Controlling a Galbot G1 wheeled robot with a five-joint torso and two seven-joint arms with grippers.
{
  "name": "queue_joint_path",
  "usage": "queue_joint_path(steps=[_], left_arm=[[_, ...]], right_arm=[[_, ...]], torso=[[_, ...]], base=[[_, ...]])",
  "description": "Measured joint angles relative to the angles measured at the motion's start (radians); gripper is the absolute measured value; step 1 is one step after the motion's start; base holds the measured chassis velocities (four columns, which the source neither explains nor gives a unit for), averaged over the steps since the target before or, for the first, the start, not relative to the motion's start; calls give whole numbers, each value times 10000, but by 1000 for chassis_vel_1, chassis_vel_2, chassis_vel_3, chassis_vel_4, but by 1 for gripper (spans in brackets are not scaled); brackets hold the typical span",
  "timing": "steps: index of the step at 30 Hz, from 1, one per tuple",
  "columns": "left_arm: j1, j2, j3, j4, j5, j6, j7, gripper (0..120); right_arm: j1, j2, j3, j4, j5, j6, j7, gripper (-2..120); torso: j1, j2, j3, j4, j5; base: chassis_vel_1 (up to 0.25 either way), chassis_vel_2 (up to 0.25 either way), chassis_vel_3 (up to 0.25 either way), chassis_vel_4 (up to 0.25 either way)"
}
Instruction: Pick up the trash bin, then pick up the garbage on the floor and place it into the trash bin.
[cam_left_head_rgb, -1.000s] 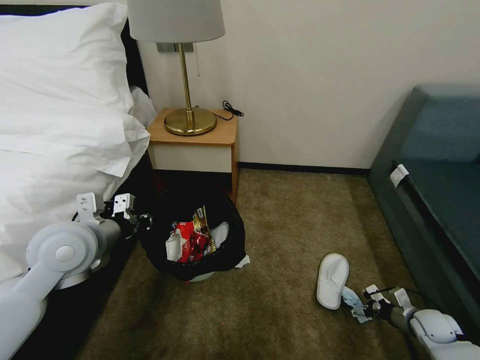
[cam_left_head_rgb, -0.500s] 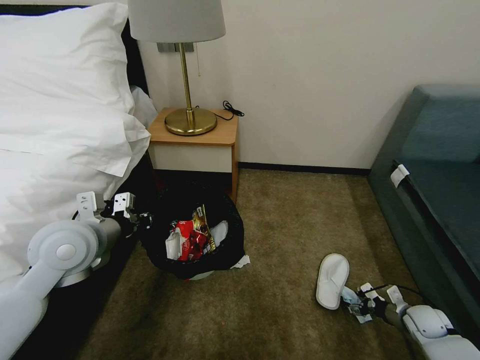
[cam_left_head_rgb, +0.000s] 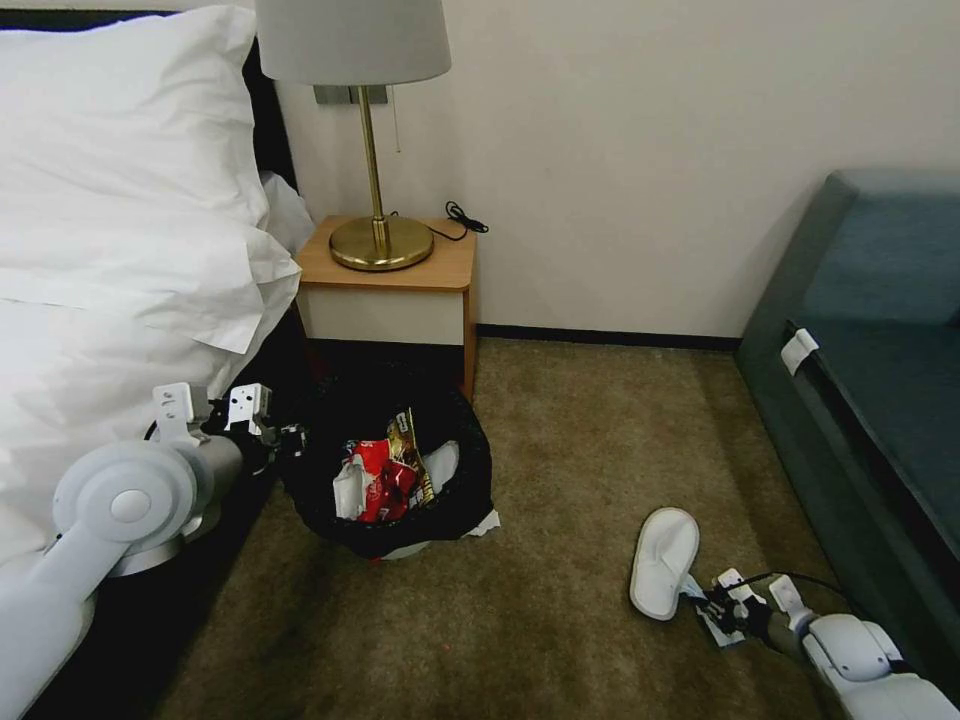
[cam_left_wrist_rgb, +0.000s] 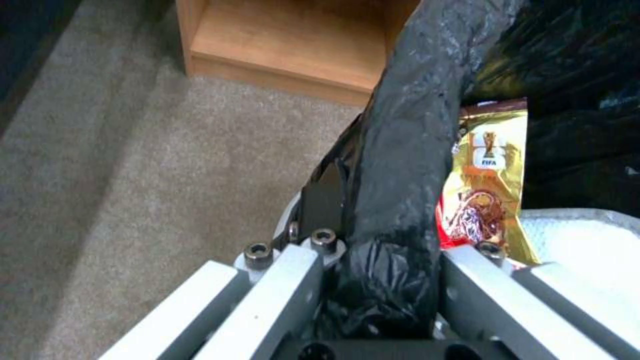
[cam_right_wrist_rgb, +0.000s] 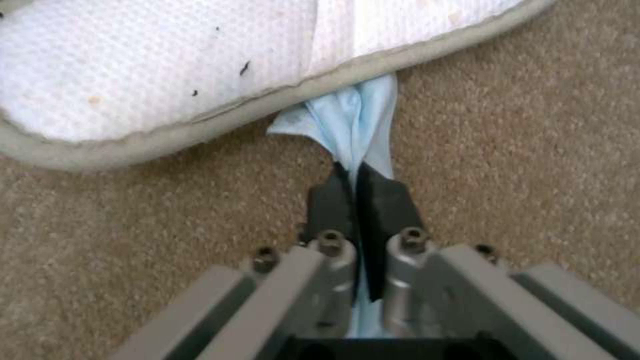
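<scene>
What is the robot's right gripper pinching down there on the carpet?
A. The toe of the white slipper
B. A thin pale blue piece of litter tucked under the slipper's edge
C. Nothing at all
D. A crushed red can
B. In the right wrist view the right gripper is closed on a pale blue scrap that runs under the rim of the white slipper; the fingers do not touch the slipper itself.

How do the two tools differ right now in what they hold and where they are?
The left tool is clamped on the trash bin rim beside the bed; the right tool pinches a thin pale blue scrap low on the carpet. The bin's bag-wrapped rim is thick, so the left jaws stand wide, whereas the right jaws are nearly closed. Both are shut on something.
</scene>
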Motion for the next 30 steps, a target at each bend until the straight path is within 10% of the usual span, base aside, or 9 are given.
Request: queue_joint_path(steps=[30], left_arm=[[-89,6,-187,-176,-111,0,-96,3]], right_arm=[[-626,-1146,1551,2360,454,29,247,0]], torso=[[0,0,0,-1,0]], base=[[0,0,0,0]])
